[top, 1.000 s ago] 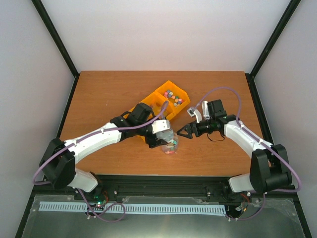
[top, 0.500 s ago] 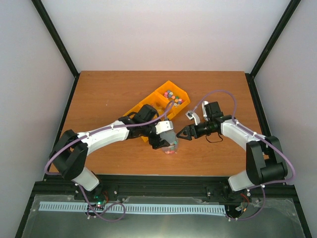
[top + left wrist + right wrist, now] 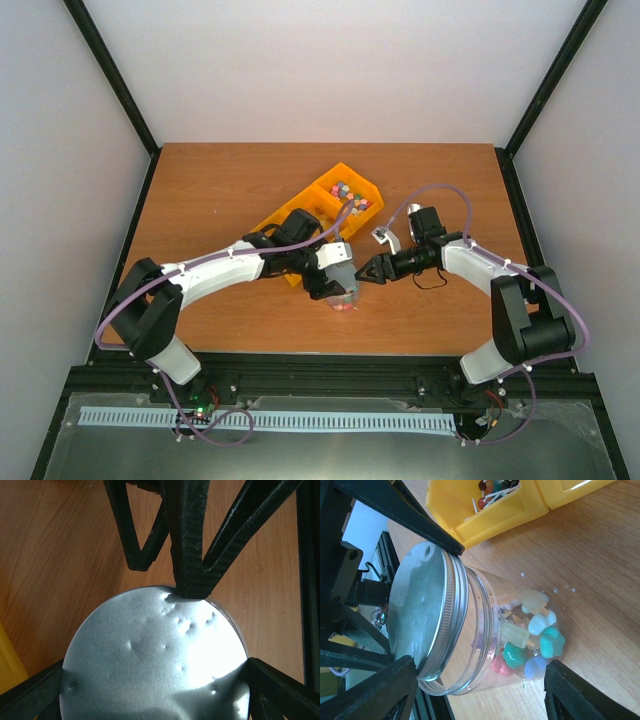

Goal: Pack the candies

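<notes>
Holding my breath on this one. Left gripper [image 3: 155, 677] is clamping the lid [image 3: 417, 605] across its rim, on top of the jar [image 3: 485, 630]. The jar is standing on the tabletop [image 3: 220, 190], just beside the bin [image 3: 490, 520]. Right gripper [image 3: 481, 664] is sitting spread open around the jar body, not pinching it as far as I'm seeing. Candies [image 3: 527, 647] are lying in the jar's bottom, with more sitting in the bin.

What's worrying me: if I'm twisting the lid with nothing bracing the body, the jar is probably spinning along or tipping, or the lid is going on crooked. I'm guessing that clear plastic is slippery too.

Not seeing any brand, label or readable writing anywhere.
</notes>
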You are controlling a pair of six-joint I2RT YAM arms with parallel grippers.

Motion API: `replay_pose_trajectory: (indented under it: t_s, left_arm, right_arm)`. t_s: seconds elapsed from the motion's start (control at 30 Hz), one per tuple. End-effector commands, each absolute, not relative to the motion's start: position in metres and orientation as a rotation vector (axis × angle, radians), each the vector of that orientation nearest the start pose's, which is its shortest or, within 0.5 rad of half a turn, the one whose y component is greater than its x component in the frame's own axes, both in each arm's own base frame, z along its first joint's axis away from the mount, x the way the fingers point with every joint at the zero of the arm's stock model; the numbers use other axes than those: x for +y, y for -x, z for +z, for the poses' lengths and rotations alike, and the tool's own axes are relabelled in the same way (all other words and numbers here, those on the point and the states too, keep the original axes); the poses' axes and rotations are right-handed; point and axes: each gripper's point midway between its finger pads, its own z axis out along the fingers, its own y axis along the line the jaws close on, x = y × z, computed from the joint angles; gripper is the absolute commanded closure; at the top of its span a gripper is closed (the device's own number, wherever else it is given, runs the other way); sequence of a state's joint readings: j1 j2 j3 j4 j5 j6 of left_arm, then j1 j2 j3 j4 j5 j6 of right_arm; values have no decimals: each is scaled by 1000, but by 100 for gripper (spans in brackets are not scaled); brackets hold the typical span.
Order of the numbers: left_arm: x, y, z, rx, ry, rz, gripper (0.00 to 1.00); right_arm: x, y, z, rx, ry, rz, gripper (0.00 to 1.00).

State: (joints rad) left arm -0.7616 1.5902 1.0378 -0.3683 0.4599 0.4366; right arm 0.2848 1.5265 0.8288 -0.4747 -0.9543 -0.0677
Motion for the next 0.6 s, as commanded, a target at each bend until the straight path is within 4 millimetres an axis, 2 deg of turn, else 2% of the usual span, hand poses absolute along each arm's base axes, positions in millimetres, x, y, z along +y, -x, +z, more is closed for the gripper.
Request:
replay_pose_trajectory:
  t_s: [0.0, 0.2, 0.4, 0.57]
  left_arm:
    - [-346, -231, 134, 1902, -1592, -791, 21]
    - [-348, -231, 134, 1927, -1582, -809, 21]
    - [-352, -237, 130, 1941, -1572, -798, 20]
    - [-355, -235, 129, 1935, -1589, -818, 20]
  right_arm:
    - [224, -253, 110, 2423, 738, 1375, 30]
    - [225, -254, 113, 2415, 738, 1381, 26]
    - [225, -254, 111, 2420, 740, 1377, 27]
    - [225, -254, 111, 2426, 741, 1379, 28]
